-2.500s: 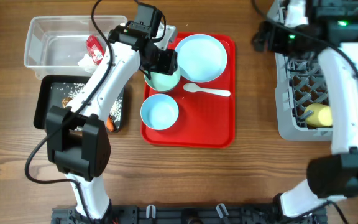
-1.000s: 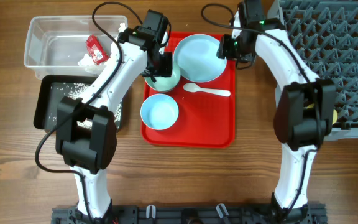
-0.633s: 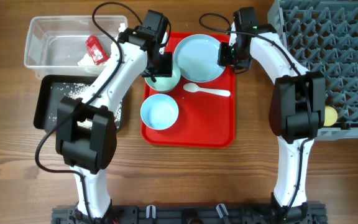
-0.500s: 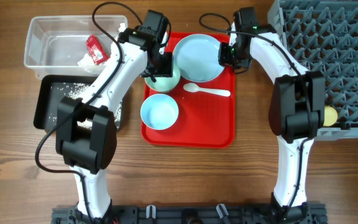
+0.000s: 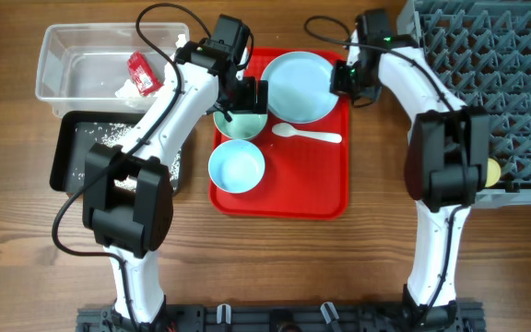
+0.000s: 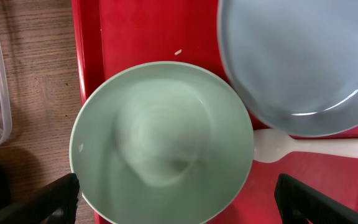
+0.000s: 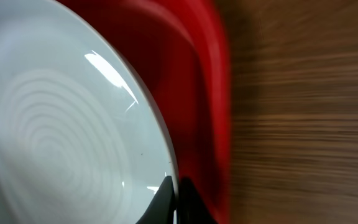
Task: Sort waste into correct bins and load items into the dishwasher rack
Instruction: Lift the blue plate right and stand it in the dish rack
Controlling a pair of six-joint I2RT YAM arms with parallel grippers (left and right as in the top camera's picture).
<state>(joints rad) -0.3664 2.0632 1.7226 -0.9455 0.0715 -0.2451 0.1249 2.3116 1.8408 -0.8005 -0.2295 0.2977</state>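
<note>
Now loading step: right end effector point(image 7: 174, 198) pinching plate point(image 5: 293, 83) rim, plate on tray point(image 5: 325, 189); left end effector point(image 5: 244, 100) spread above green bowl point(image 6: 160, 140). Next, likely: lift plate, carry to rack point(image 5: 487, 55), set upright

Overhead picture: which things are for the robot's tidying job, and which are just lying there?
For the job: pale blue plate, mint-green bowl, light blue bowl, white spoon, yellow cup, grey rack, clear tub, black tub, red wrapper, napkin, rice grains.
Just lying there: red tray, wooden table.

Robot lab, mock kitchen: twin arms point(image 5: 169, 101), dishwasher rack point(image 5: 514, 55), table point(image 5: 26, 258).
</note>
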